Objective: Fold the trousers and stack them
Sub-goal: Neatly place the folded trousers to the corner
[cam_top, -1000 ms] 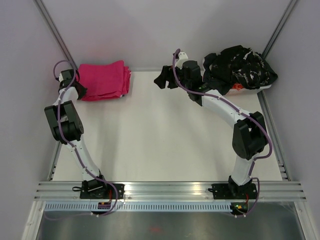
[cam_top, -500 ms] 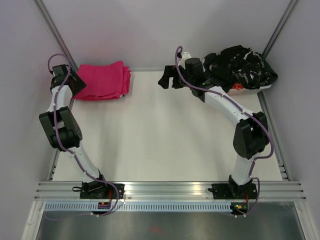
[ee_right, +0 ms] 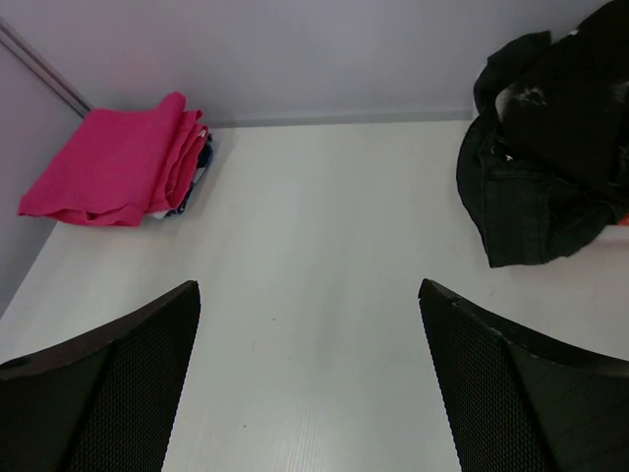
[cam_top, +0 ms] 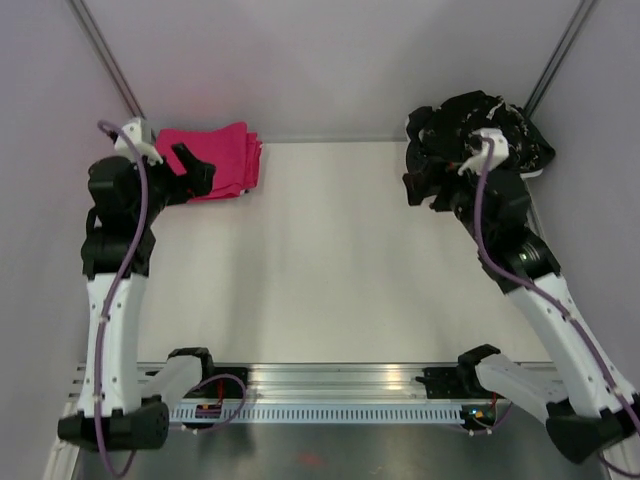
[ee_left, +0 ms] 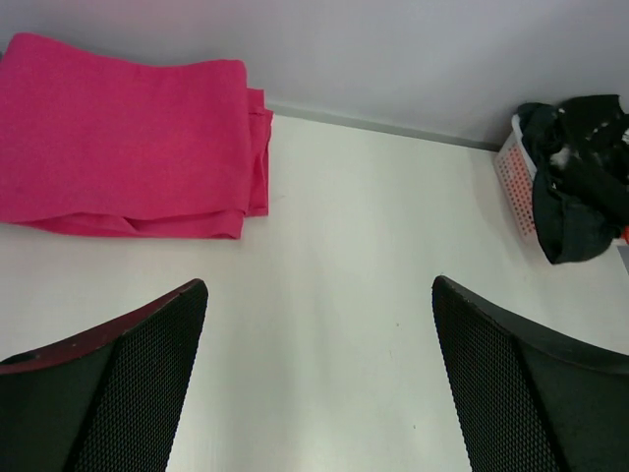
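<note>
The trousers (cam_top: 215, 155) lie folded in a neat magenta-pink stack at the table's far left corner, also seen in the left wrist view (ee_left: 123, 143) and the right wrist view (ee_right: 113, 162). My left gripper (cam_top: 192, 172) hovers raised just in front of the stack, open, with only bare table between its fingers (ee_left: 316, 285). Over at the far right, my right gripper (cam_top: 420, 187) is raised beside the black clothes, open and holding nothing (ee_right: 308, 285).
A heap of black clothes with white flecks (cam_top: 480, 130) fills a white basket (ee_left: 513, 187) at the far right corner. An edge of blue and white cloth (ee_right: 192, 187) peeks out under the pink stack. Grey walls close the back and sides.
The left gripper opened, let go of the folded trousers and rose back from them. The right arm swung right and up, from the far middle to beside the black heap.
</note>
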`<state>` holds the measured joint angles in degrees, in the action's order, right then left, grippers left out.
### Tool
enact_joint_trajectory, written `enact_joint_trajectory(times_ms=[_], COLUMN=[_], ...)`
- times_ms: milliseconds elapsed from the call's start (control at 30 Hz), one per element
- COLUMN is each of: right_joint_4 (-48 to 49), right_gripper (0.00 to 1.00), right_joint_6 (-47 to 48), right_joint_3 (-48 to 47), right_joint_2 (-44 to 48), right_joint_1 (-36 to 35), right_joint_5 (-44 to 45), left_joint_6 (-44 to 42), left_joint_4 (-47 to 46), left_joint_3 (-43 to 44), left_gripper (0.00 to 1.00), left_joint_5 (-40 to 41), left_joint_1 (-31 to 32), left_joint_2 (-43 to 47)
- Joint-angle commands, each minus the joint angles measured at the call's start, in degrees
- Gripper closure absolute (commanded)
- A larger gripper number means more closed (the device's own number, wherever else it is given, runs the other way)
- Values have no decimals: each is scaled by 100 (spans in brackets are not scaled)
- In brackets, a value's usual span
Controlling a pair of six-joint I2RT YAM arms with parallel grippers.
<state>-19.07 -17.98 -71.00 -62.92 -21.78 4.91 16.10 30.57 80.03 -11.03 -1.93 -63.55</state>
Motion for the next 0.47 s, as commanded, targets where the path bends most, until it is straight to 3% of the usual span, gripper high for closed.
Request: enact_joint_trajectory(times_ms=[0,233,433], right_joint_4=[-53,-369,69], right_gripper=[2,2,2], right_joint_6=[-293,-628,-760], right_joint_3=[919,2650,2935], right_joint_2=[1112,2722,3303], right_joint_1=[-28,-19,-19], right_joint_5=[432,670,337], left_joint_6=[-221,-335,-248], left_joint_4=[396,924,1039], left_joint_3=[-863,-1964,-2272], left_gripper=[0,0,0], left_joint_5=[-453,-356,-365], left_joint_1=[-35,-44,0], left_joint_2=[983,2565,3129])
